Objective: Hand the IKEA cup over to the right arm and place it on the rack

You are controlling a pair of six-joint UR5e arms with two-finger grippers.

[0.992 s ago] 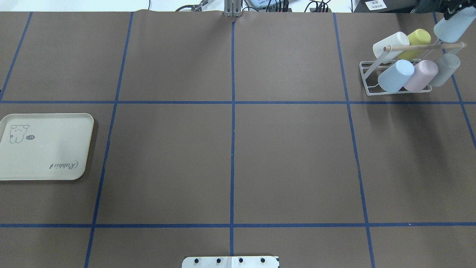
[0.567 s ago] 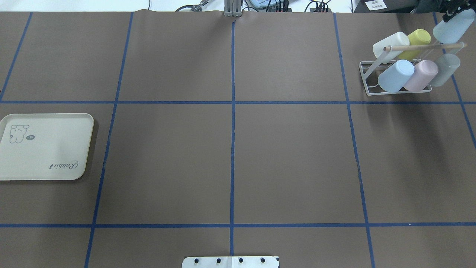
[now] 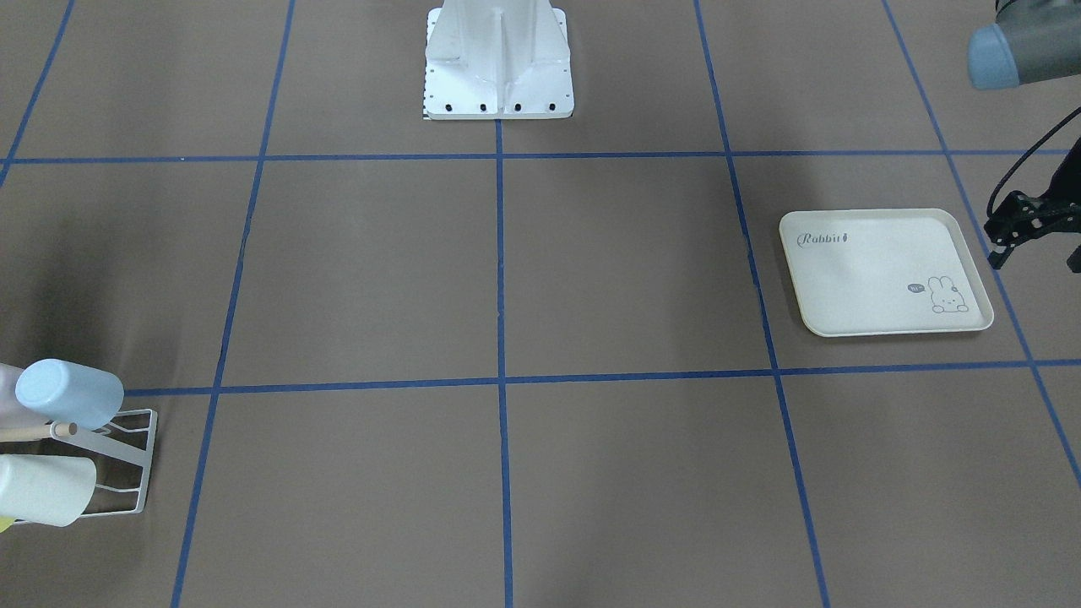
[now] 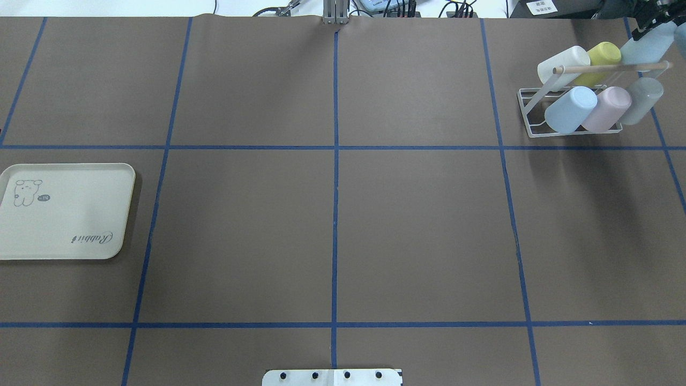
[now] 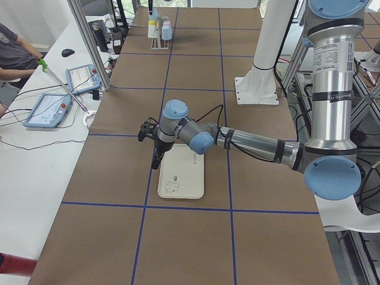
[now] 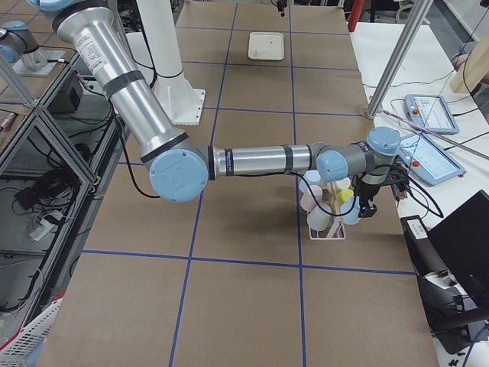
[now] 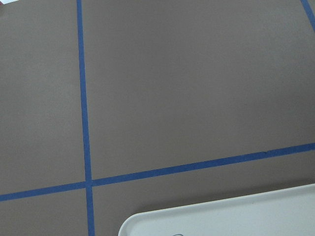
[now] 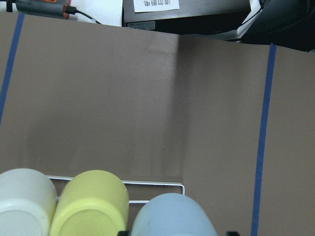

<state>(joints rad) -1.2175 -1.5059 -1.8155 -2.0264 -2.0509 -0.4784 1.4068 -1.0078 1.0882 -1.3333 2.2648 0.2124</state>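
Observation:
My right gripper (image 4: 654, 27) is shut on a light-blue IKEA cup (image 4: 640, 47) at the table's far right corner. The cup lies tilted in the back row of the white wire rack (image 4: 528, 115), right beside a yellow cup (image 4: 603, 56). In the right wrist view the held cup (image 8: 172, 216) fills the bottom edge, with black finger pieces on both sides. The left gripper (image 5: 155, 157) hangs over the table just beside the cream tray (image 5: 181, 175). It is open.
The rack also carries a white cup (image 4: 563, 64), another light-blue cup (image 4: 571, 110), a pink cup (image 4: 608, 107) and a grey cup (image 4: 643, 99), under a wooden dowel (image 4: 611, 67). The rabbit-print tray (image 4: 64, 212) lies at the left edge. A person sits beyond the table in the exterior left view.
The right gripper has lowered the light-blue cup a little at the rack's corner, next to the yellow cup.

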